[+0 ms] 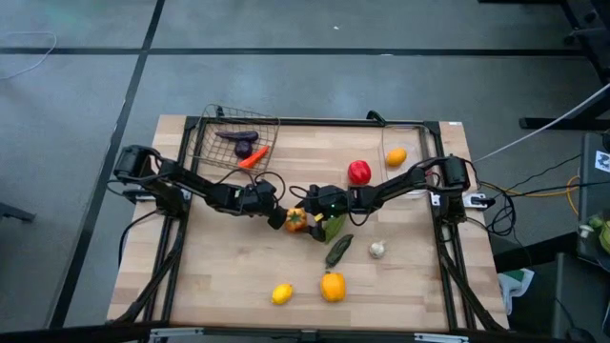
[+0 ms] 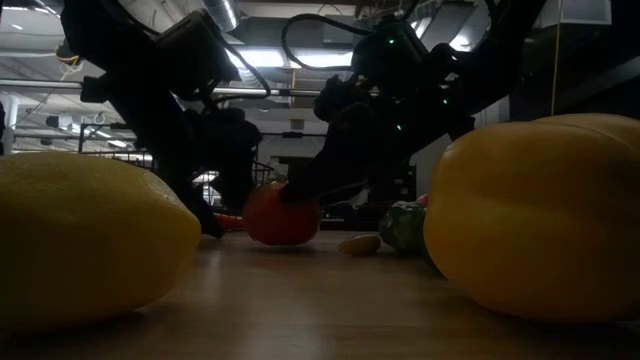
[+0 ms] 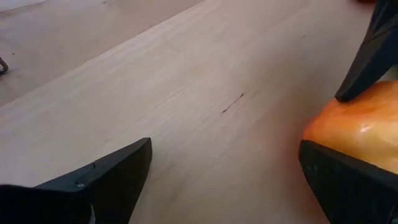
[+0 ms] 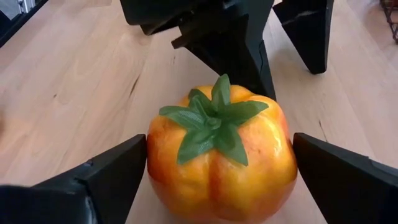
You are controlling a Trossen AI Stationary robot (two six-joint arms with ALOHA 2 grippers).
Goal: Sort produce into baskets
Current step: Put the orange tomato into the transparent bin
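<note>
A pale wooden surface carries scattered toy produce. At its far left the wire basket holds two purple pieces and a carrot. Mid-surface, the left tool is spread, just beside an orange-red pepper. The right tool, also spread, straddles that pepper without pinching it.

Both arms are showing matte black, jointed links with thin black cables looping alongside. The fingers are looking like flat, dark wedges with blunt tips.
</note>
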